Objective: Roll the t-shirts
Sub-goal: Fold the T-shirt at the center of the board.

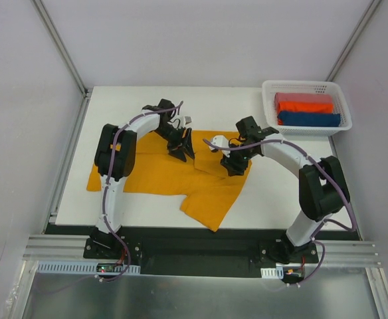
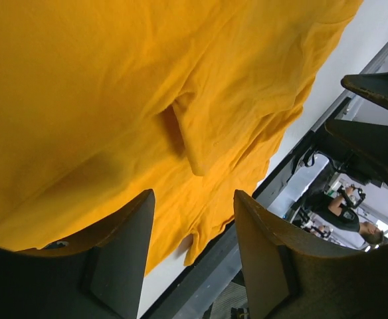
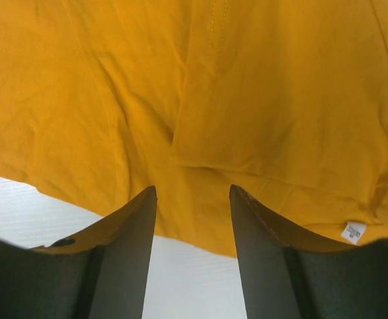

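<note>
Spread on the table [image 1: 134, 100] directly beneath both pincers: mustard-orange t-shirt [image 1: 161, 176], creased and folded over in places but not yet rolled. Well off to the right of the right pincer: basket [image 1: 305, 85] holding red-orange, pinkish and dark blue t-shirts [image 1: 305, 106], seemingly already rolled. Parted and grasping nothing: left gripper [image 2: 194, 199] and right gripper [image 3: 193, 193], with white tag [image 3: 353, 231] just right of the latter.

A robotics lab cell, shown by white panel walls [image 1: 181, 40], aluminium frame rails [image 1: 54, 247] and a white table [image 1: 214, 106].
</note>
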### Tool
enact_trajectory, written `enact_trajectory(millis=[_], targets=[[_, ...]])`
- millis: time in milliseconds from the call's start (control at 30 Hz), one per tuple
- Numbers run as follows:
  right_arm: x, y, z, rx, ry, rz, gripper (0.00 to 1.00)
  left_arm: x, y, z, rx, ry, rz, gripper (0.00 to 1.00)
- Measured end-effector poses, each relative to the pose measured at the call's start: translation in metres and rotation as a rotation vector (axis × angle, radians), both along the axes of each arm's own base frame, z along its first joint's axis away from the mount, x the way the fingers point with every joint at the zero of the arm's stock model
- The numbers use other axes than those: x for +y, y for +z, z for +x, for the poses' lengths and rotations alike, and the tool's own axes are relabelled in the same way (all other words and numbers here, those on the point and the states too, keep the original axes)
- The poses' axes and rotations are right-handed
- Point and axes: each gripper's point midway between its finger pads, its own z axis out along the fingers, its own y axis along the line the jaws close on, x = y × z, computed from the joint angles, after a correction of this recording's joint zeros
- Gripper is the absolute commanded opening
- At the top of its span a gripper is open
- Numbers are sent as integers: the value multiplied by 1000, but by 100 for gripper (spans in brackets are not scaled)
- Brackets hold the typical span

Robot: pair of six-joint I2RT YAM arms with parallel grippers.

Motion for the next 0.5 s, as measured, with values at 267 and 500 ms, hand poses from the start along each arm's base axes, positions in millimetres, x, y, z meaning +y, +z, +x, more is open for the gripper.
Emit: enact_trajectory(millis=[267,500], targets=[[10,-21,2,14,79,-36,51,-4,-15,0,54,14,-16,47],[16,-33,-3,29,121,-61,48,-8,-21,-1,78,12,-25,45]])
